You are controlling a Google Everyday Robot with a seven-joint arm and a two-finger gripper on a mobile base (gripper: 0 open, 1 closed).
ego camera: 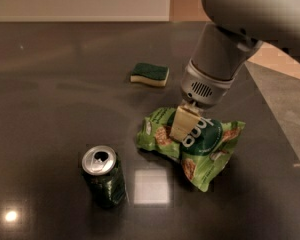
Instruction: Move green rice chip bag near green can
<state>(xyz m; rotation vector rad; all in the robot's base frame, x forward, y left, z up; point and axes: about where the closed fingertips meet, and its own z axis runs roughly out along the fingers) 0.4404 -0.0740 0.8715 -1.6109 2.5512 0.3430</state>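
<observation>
Three things sit on the dark surface. At the left front stands the green can, upright, its silver top showing. Farther back lies a green-and-cream sponge. Right of the can, near but not touching, lies the crinkled green rice chip bag. The tool meets it from above, pinched narrow on the bag's upper middle.

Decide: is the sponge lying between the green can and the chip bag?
No, the sponge lies farther back, behind the green can and the green rice chip bag, where the claw sits.
</observation>
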